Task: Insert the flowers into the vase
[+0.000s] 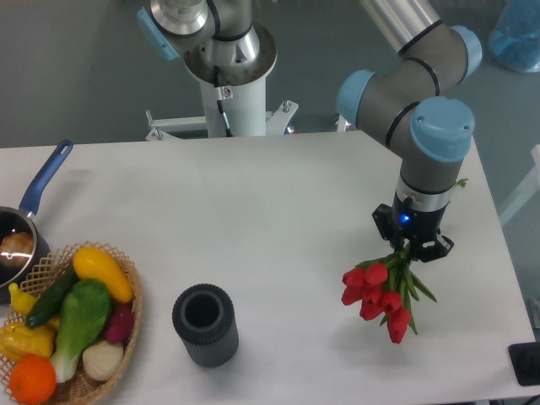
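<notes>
- Gripper [413, 247] — closed on the green stems of the flowers [377, 295], at the right side of the table [253, 202].
- Flowers hang with red buds pointing down and to the left.
- Vase [205, 324] stands upright near the front edge, mouth open, well apart from the flowers.
- Basket [84, 384] of vegetables and a blue-handled pot [25, 228] — far left.

A white table [253, 219] fills most of the view, evenly lit, with soft shadows. Behind its far edge, from 10 to 2 o'clock, stretches a plain grey-green wall or floor [76, 67]. At 1 o'clock, in the corner, sits a translucent blue object [516, 34]. A pale strip [516, 202] slants at 3 o'clock.
</notes>
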Robot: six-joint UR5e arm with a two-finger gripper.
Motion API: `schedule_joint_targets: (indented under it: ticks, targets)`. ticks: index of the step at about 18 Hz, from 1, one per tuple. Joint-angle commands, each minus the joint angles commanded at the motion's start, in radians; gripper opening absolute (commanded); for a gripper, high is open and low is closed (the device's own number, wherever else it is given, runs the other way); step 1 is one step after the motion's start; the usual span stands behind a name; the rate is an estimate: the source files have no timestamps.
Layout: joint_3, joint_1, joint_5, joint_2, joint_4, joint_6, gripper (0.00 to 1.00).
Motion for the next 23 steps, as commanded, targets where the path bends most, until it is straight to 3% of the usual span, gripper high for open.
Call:
schedule_joint_targets:
  ticks: [10, 14, 21, 23]
  targets:
    - [0.011, 0.012, -0.029, 0.012, -0.002, 0.0, 0.0]
    - [0.02, 0.032, -0.203, 0.032, 0.003, -0.02, 0.0]
    - [0.009, 0.035, -0.562, 0.069, 0.012, -0.171, 0.0]
    - [0.002, 0.025, -0.659, 0.087, 0.064, -0.269, 0.0]
